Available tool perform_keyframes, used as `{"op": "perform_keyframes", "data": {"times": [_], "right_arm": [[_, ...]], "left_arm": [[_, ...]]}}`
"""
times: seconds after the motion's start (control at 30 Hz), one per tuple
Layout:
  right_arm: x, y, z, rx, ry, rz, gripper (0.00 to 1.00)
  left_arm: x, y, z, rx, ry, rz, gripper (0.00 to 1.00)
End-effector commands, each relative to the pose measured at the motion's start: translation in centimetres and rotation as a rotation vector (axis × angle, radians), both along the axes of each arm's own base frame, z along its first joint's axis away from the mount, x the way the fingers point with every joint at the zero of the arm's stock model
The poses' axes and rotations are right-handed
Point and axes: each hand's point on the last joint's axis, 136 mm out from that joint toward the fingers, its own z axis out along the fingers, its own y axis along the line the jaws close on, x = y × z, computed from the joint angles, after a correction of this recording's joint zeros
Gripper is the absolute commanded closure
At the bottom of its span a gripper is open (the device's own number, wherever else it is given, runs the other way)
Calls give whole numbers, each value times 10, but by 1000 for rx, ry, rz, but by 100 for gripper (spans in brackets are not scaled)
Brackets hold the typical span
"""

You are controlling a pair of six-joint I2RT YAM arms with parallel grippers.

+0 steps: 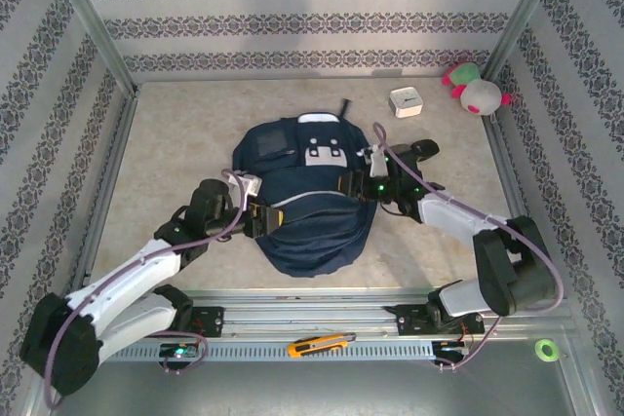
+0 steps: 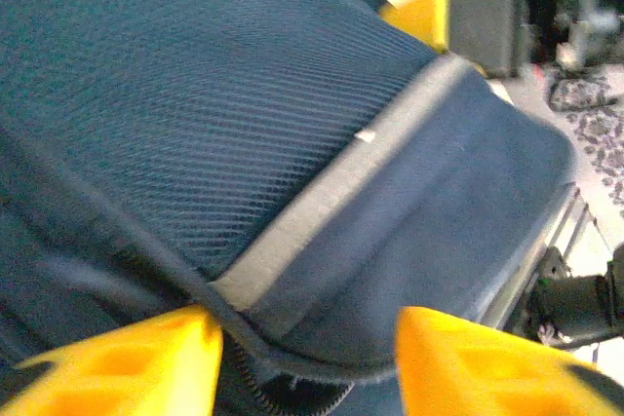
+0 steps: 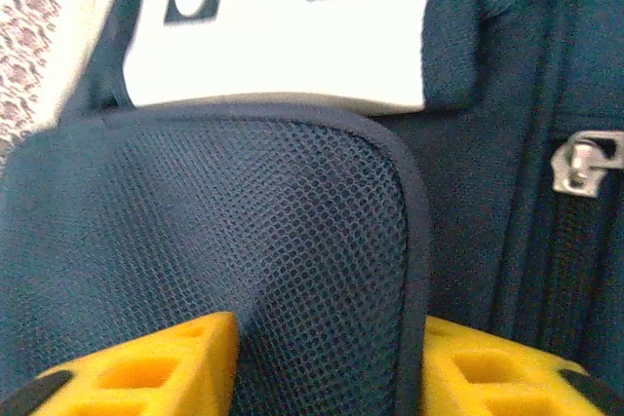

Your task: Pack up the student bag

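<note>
Right wrist: white patch (image 3: 273,56) on student bag (image 3: 224,241)

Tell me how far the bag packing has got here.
Done: nothing visibly packed; the white box and plush toy sit on the table behind the student bag. In hand: nothing; left pincer and right pincer are each open at the bag's sides. Remaining: likely opening it and loading items.

Nothing legible anywhere (the white patch (image 3: 273,46) on the student bag (image 1: 312,231) bears only blank shapes).
</note>
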Motion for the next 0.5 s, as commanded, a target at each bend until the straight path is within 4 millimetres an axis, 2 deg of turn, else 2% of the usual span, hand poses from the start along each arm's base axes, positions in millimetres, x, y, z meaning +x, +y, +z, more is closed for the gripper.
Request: {"op": "perform_keyframes", "data": {"times": [0.0, 0.13, 0.2, 0.27, 0.37, 0.47], "right_arm": [[21, 9, 58, 58, -234, 101, 49], [17, -20, 74, -54, -335, 51, 42], [7, -29, 79, -96, -351, 32, 41], [-6, -32, 81, -77, -321, 23, 41], [-31, -24, 76, 3, -248, 43, 43], [-54, -18, 61, 23, -197, 45, 43]], "left_arm": [[0, 17, 20, 66, -80, 70, 37], [4, 55, 34, 303, -248, 103, 27], [2, 59, 36, 393, -317, 24, 25], [1, 59, 29, 465, -351, -61, 24], [-11, 50, 5, 569, -361, -284, 24], [-26, 48, -16, 664, -378, -520, 24]]}}
